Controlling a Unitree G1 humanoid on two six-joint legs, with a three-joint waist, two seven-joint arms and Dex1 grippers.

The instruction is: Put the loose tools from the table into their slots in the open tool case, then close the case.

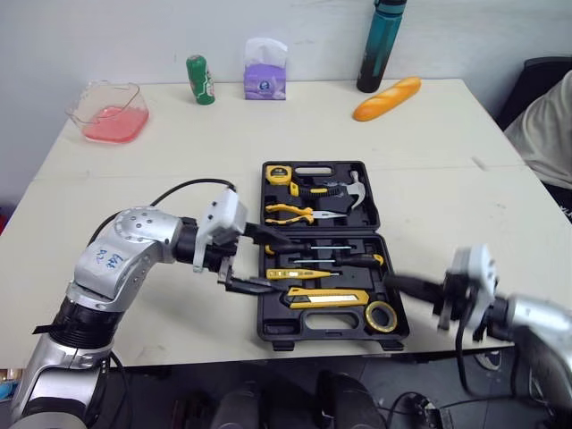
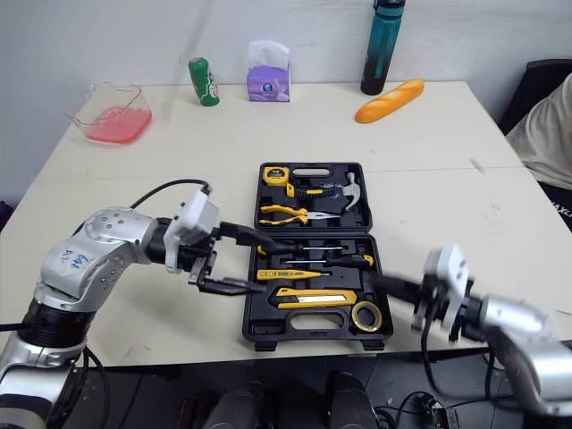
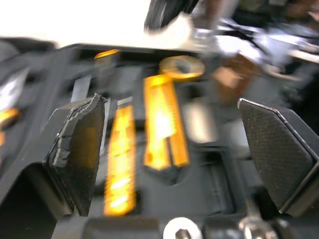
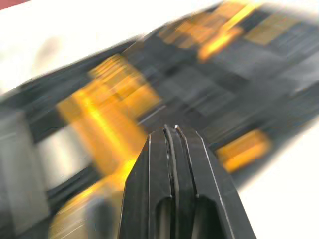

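A black tool case (image 1: 277, 331) lies open near the table's front edge. Its far half holds a yellow tape measure (image 1: 279, 173), pliers (image 1: 290, 213) and a hammer (image 1: 344, 192). Its near half holds screwdrivers (image 1: 331, 259), a yellow tester (image 1: 295, 274), a yellow utility knife (image 1: 326, 298) and a tape roll (image 1: 382, 315). My left gripper (image 1: 275, 264) stands open over the left edge of the near half, nothing between its fingers (image 3: 79, 144). My right gripper (image 1: 393, 282) is shut and empty, its tip (image 4: 172, 130) at the case's right edge.
At the back of the table stand a clear container with pink contents (image 1: 112, 112), a green can (image 1: 200, 79), a tissue pack (image 1: 265, 70), a teal bottle (image 1: 382, 45) and a bread roll (image 1: 386, 98). A person's sleeve (image 1: 545, 125) shows at the right edge.
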